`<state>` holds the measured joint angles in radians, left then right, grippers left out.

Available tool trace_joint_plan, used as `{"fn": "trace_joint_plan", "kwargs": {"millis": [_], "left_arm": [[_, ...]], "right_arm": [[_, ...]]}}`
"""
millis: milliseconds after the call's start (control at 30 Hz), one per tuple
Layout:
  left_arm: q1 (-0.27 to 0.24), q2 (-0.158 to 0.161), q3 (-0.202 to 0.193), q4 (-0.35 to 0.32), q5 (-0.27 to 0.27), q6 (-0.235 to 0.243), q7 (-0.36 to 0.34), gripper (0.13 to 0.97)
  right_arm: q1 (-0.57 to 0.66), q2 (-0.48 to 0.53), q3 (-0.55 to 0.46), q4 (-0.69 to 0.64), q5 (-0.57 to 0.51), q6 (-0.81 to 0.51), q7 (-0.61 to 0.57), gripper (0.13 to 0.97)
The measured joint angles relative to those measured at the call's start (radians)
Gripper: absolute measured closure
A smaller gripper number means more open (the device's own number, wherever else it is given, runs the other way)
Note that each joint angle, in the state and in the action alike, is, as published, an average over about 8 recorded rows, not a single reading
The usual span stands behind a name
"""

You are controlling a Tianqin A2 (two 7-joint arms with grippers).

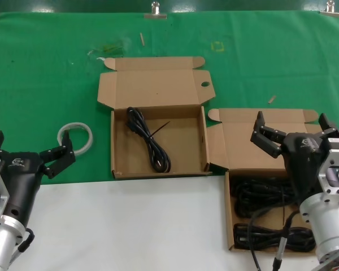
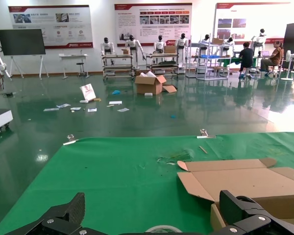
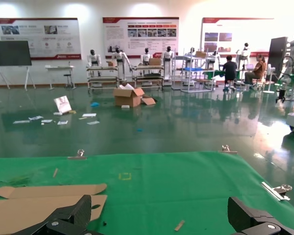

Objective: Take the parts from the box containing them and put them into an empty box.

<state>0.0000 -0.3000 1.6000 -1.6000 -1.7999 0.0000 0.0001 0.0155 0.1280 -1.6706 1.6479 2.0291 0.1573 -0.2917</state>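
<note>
The box containing the parts (image 1: 229,217) lies open at the right front, with several black cable bundles (image 1: 265,195) in it. My right gripper (image 1: 292,125) hovers open and empty above its raised lid (image 1: 237,141). The other brown box (image 1: 186,141) lies open in the middle and holds one coiled black cable (image 1: 148,138). My left gripper (image 1: 31,148) is open and empty at the left front, beside the white ring (image 1: 76,137). In the left wrist view the left gripper (image 2: 154,215) faces green cloth, with the middle box's lid (image 2: 245,181) off to the right. In the right wrist view the right gripper (image 3: 159,218) is open over green cloth.
A green cloth (image 1: 45,68) covers the far part of the table and a white surface (image 1: 130,226) the near part. Small scraps (image 1: 141,38) lie on the cloth at the back. A scrap (image 3: 179,225) lies ahead of the right gripper.
</note>
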Motion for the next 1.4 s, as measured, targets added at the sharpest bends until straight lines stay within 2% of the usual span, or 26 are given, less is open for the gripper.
{"fn": "trace_joint_plan", "kwargs": {"millis": [567, 1400], "left_arm": [[0.000, 0.000, 0.000, 0.000, 0.000, 0.000, 0.000, 0.132], [0.000, 0.000, 0.000, 0.000, 0.000, 0.000, 0.000, 0.132]], "right_arm": [[-0.013, 0.000, 0.059, -0.040, -0.190, -0.131, 0.243, 0.129], [-0.013, 0.000, 0.061, -0.041, -0.197, -0.135, 0.251, 0.129]]}}
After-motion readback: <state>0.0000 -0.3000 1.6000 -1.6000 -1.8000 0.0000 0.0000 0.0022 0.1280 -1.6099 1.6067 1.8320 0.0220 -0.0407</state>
